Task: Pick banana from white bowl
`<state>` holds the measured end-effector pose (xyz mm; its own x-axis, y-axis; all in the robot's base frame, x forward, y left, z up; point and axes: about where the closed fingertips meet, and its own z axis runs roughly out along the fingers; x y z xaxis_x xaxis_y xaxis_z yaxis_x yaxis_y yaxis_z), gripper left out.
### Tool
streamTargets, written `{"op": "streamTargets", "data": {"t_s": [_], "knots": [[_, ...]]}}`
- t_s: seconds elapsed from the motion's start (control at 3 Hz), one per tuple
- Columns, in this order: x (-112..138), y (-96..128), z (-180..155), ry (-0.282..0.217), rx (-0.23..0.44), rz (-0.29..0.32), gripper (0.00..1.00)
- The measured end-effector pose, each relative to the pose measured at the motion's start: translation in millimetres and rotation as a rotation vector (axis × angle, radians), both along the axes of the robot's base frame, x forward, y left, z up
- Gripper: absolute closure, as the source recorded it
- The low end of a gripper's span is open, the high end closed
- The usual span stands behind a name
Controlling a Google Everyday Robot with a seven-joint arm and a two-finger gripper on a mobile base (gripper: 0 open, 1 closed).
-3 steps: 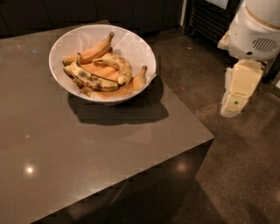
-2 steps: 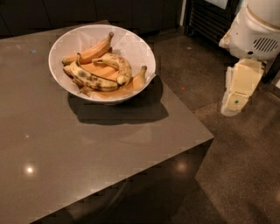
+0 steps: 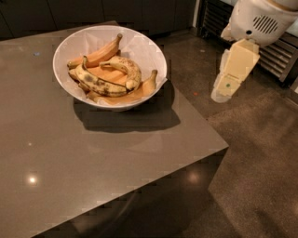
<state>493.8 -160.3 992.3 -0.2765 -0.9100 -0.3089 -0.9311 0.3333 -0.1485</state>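
The white bowl [image 3: 148,45] stands on the grey table [image 3: 70,158] at its far side. It holds several bananas. The plump, curved, brown-freckled banana [image 3: 125,68] lies on top, right of centre. A longer, black-blotched banana [image 3: 98,84] lies in front of it, and smooth orange-yellow bananas [image 3: 99,54] lie around them. My gripper [image 3: 220,95] hangs on the cream arm to the right of the table, over the floor. It is well away from the bowl and holds nothing.
The table's right edge lies between the gripper and the bowl. Dark polished floor [image 3: 260,153] is on the right. A slatted dark unit [image 3: 279,58] and dark cabinets [image 3: 93,9] stand at the back.
The arm and gripper have moved left and slightly up, closer to the table's right edge. The bowl and bananas have not moved.
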Motion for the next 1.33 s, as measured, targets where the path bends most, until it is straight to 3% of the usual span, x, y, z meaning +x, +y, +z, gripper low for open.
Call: {"op": "streamTargets", "data": {"t_s": [0.33,1.0,1.33], "knots": [[21.6,34.1,20.5,0.024,0.066,-0.027,0.00],[32.0,47.7,29.4,-0.038,0.104,-0.011,0.00],[40.1,78.3,26.5,-0.029,0.100,0.005,0.00]]}}
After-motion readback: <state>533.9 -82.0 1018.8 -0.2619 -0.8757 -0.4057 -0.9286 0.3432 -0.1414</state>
